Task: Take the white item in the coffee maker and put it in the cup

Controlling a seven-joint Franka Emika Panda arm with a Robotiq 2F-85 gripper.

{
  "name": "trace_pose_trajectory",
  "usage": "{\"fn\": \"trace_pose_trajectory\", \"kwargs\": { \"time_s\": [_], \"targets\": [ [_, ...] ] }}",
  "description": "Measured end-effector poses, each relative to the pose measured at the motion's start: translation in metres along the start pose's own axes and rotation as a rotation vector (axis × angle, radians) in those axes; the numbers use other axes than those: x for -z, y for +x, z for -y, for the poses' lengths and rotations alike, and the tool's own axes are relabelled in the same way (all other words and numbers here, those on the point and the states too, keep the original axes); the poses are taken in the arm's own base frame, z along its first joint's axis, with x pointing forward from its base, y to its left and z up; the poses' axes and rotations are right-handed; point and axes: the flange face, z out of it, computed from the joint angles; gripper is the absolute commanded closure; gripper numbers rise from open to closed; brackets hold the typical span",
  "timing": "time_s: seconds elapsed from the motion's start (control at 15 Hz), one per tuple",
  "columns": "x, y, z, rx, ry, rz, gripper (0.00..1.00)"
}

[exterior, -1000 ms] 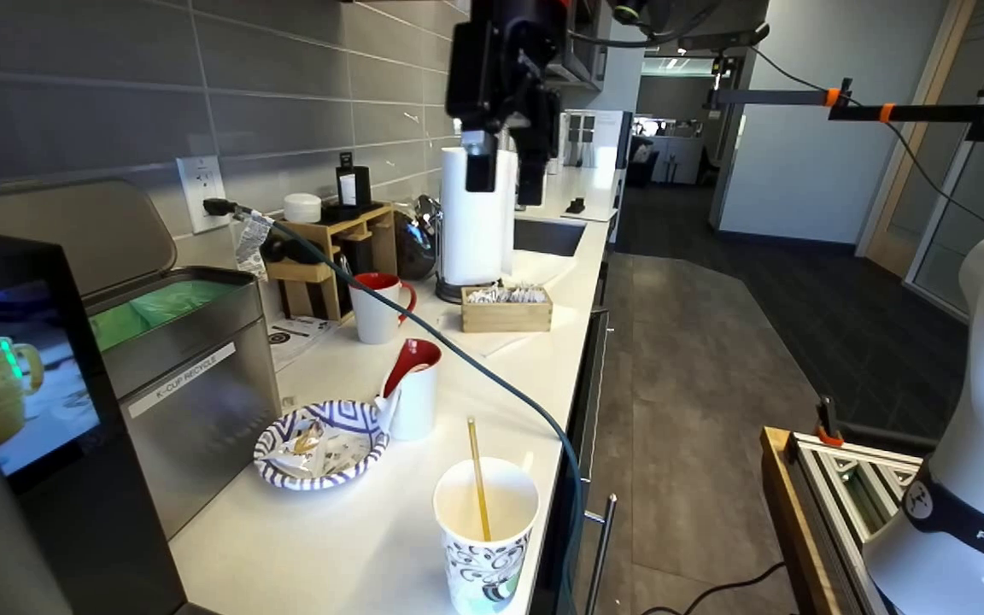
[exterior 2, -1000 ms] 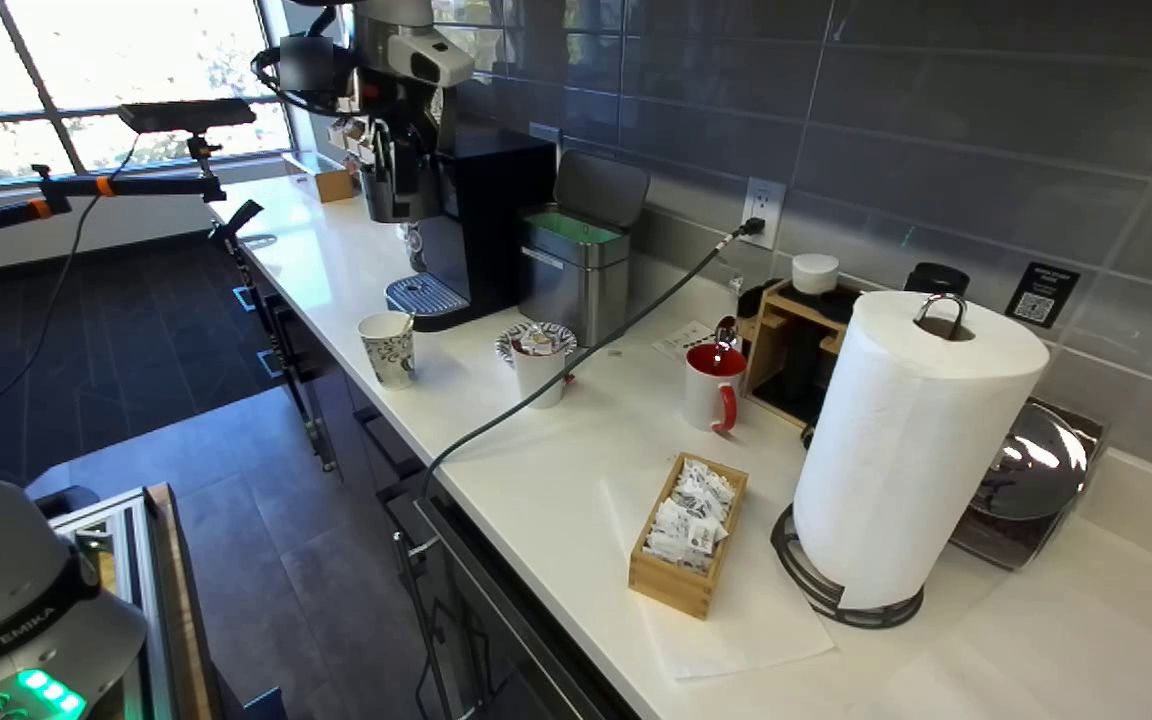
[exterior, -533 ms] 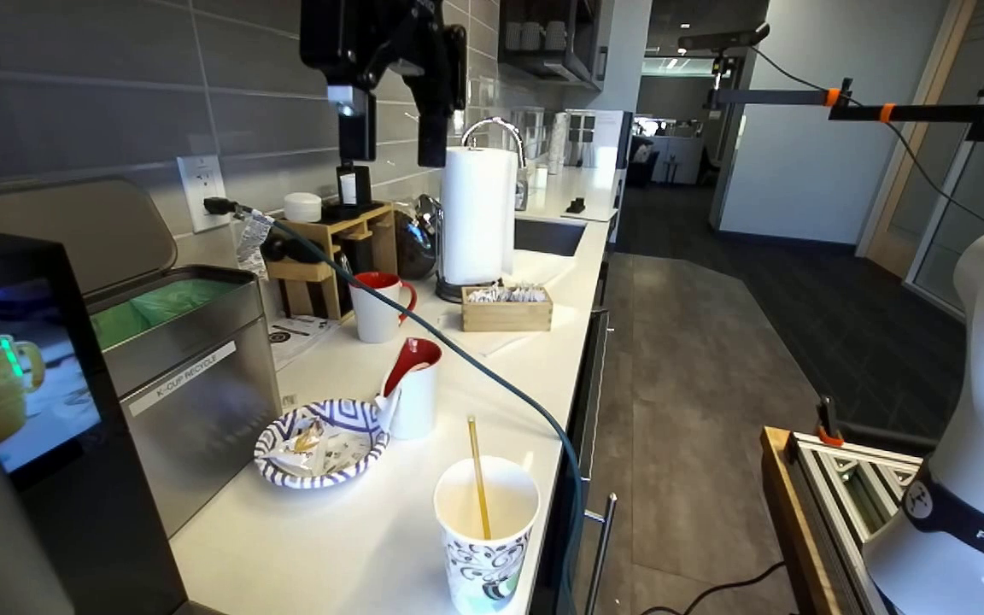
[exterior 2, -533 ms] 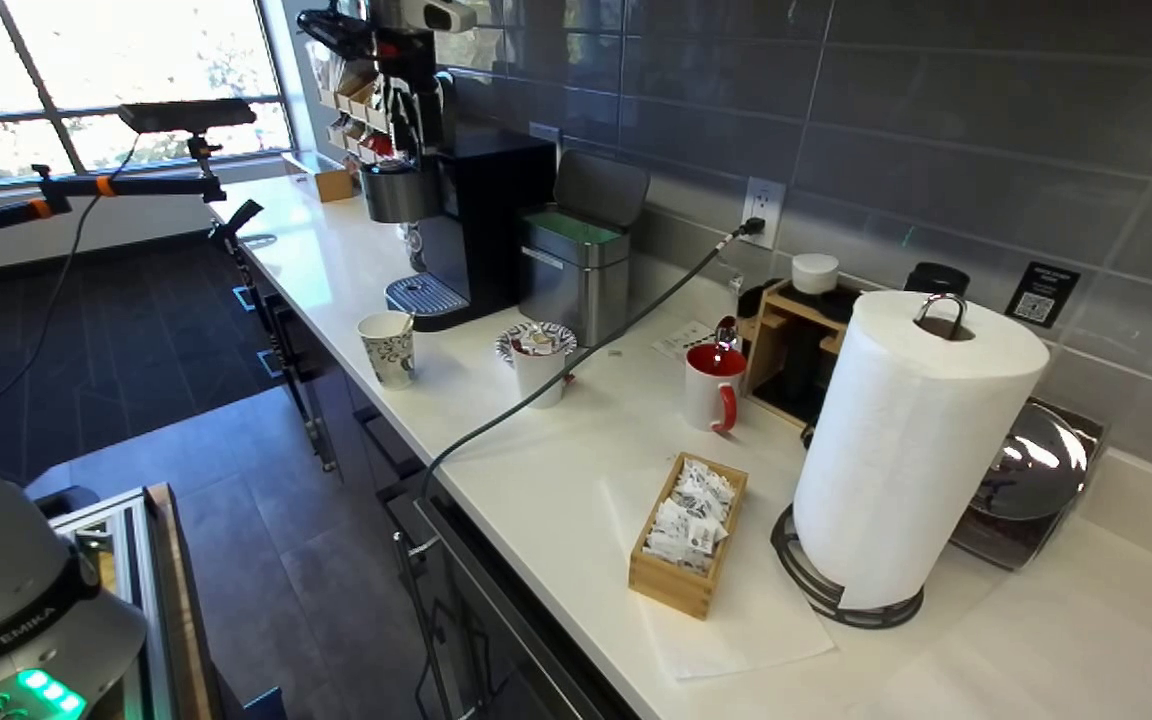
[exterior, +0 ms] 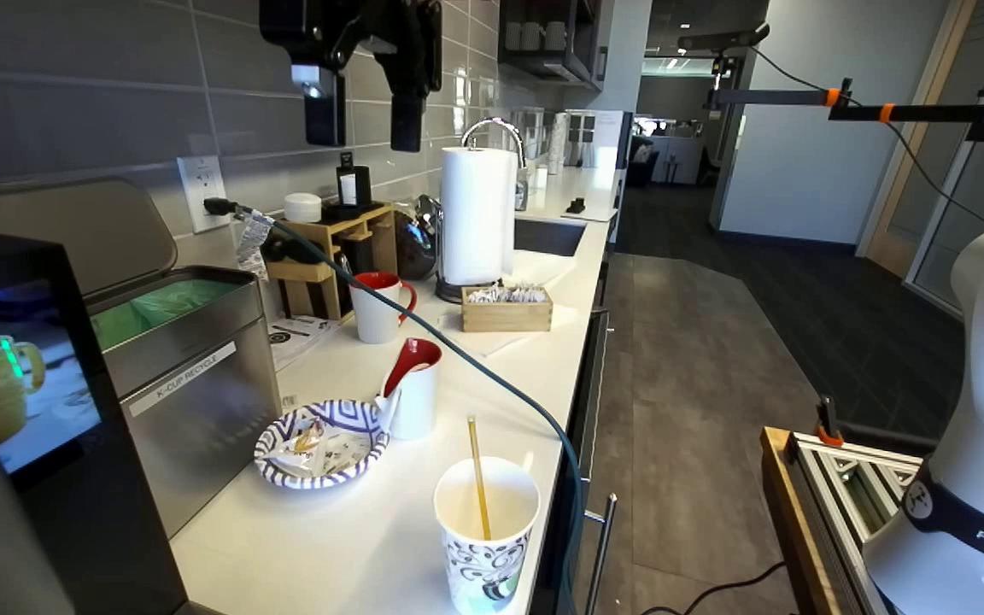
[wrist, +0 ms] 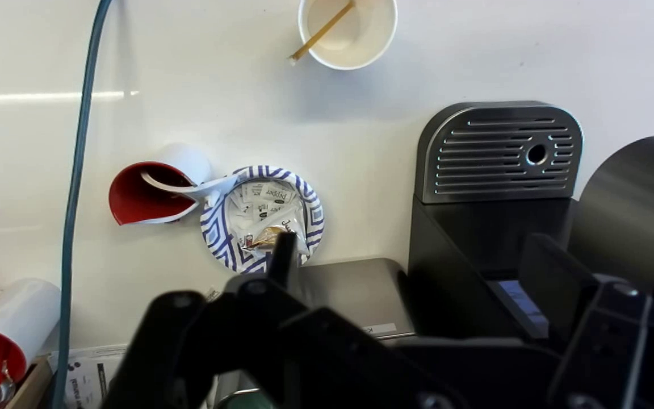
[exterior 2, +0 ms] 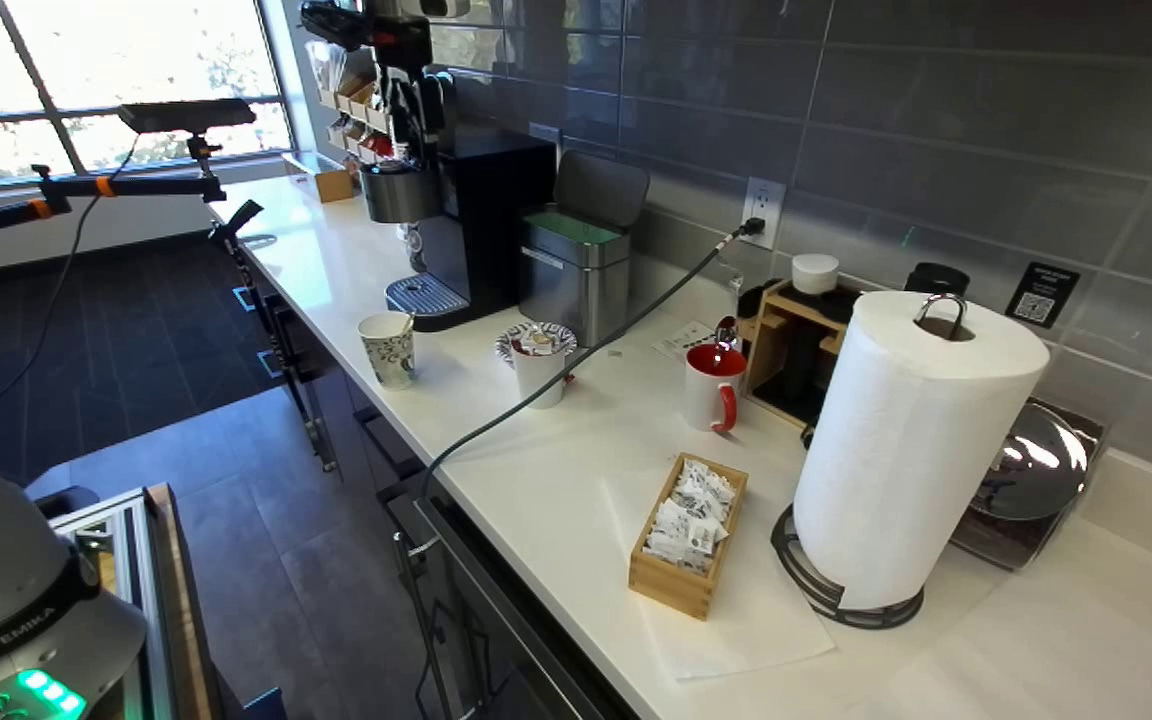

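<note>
The black coffee maker (exterior: 99, 512) stands at the left in an exterior view, also in an exterior view (exterior 2: 501, 220) and the wrist view (wrist: 446, 272). Its lit screen shows a yellow cup. I see no clear white item in it. The tall white paper cup (exterior: 483, 555) holds a tan stirrer and stands upright near the counter edge; it also shows in an exterior view (exterior 2: 391, 352) and from above in the wrist view (wrist: 361, 40). My gripper (exterior: 366, 137) is open and empty, high above the counter; in the wrist view (wrist: 414, 247) its fingers straddle the coffee maker's side.
A blue-patterned bowl (exterior: 347, 470) with packets and a white mug (exterior: 415, 410) with red inside stand near the cup. A steel bin (exterior: 202, 427) adjoins the coffee maker. A cable (exterior: 449, 342) crosses the counter. A packet box (exterior: 506, 316) and paper towel roll (exterior: 475, 213) stand farther along.
My gripper has moved left and up in an exterior view, toward the coffee maker's side, slowing in the last half second. Its fingers look farther apart there. The objects have not moved.
</note>
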Motion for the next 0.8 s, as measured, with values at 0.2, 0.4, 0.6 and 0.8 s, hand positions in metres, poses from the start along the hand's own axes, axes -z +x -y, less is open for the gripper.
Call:
{"fn": "trace_pose_trajectory", "kwargs": {
  "time_s": [0.2,0.4,0.6,0.8],
  "targets": [
    [0.000,-0.002,0.016,-0.011,-0.009,-0.030,0.00],
    [-0.014,-0.014,0.073,-0.050,-0.019,-0.127,0.00],
    [-0.048,-0.041,0.131,-0.114,-0.027,-0.230,0.00],
    [-0.077,-0.067,0.156,-0.153,-0.036,-0.259,0.00]
  ]
}}
